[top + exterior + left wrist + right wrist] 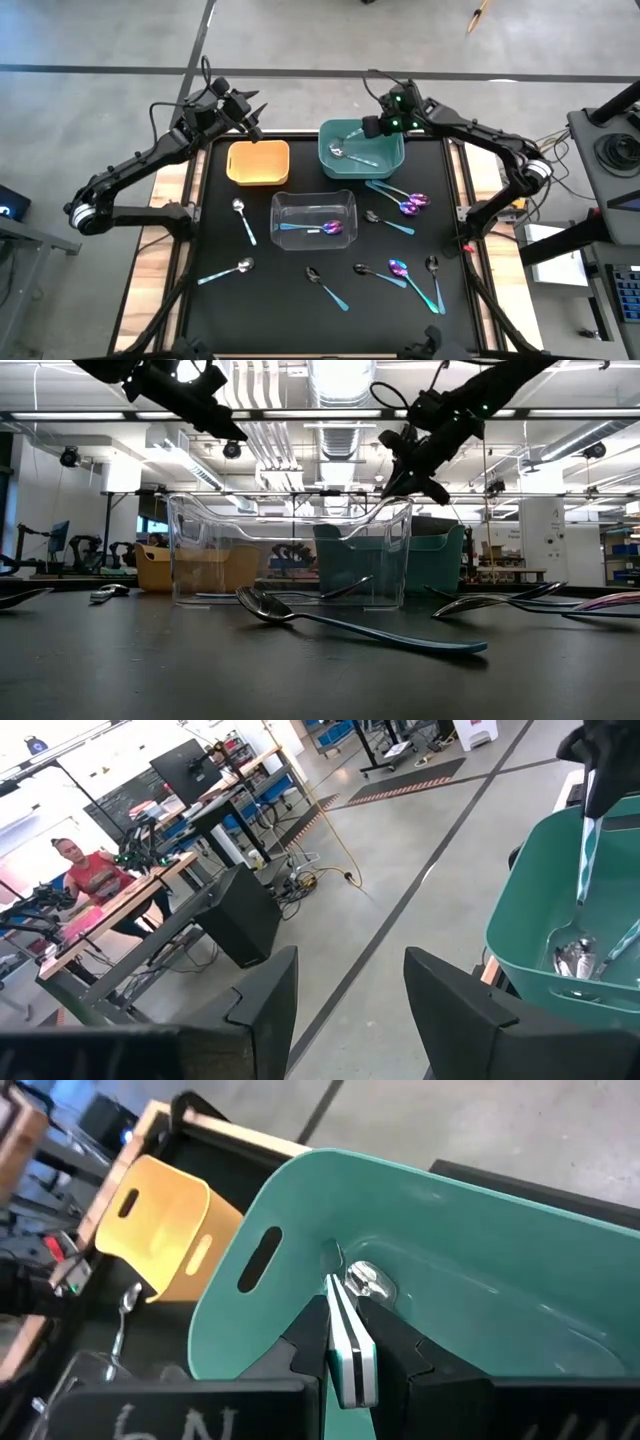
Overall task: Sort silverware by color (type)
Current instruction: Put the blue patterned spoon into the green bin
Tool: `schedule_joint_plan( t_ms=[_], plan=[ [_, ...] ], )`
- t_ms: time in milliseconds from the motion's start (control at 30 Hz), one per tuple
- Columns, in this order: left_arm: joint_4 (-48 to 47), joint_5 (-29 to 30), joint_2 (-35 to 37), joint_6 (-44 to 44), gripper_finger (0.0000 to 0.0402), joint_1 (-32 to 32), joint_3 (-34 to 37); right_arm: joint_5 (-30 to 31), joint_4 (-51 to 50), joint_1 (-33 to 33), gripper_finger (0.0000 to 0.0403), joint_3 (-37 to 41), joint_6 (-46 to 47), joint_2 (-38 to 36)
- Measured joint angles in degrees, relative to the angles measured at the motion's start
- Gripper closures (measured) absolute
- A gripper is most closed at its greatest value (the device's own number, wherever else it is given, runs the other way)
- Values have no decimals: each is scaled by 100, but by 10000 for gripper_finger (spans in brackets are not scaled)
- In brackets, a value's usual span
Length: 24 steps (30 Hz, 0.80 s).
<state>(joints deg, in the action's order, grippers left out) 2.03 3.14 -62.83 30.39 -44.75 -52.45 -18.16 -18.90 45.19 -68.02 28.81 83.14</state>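
My right gripper hangs over the teal bin and is shut on a silver-bowled spoon. A second silver spoon lies on that bin's floor. My left gripper is open in the air above the far rim of the yellow bin, holding nothing. The clear bin holds a purple-bowled spoon. Several more spoons lie flat on the black mat, among them silver, dark and purple. My right gripper pinches the spoon's light-blue handle between its two fingers, coming from above and slanting down into the teal bin. The spoon hangs below the fingers, bowl end lowest, close to the bin floor; whether it touches the floor I cannot tell.
The three bins stand in the far half of the mat: yellow left, teal right, clear in the middle nearer me. Loose spoons are scattered over the near half. Wooden table strips flank the mat.
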Motion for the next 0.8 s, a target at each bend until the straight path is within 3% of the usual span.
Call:
schedule_joint_plan(
  t_ms=[300, 800],
  plan=[
    [21, 1, 2, -24, 235, 2, 0, -176, 1300, 103, 375, 1169, 814, -210],
    [90, 13, 2, -114, 235, 2, -2, -176, 1321, 94, 363, 1066, 1035, -212]
  ],
)
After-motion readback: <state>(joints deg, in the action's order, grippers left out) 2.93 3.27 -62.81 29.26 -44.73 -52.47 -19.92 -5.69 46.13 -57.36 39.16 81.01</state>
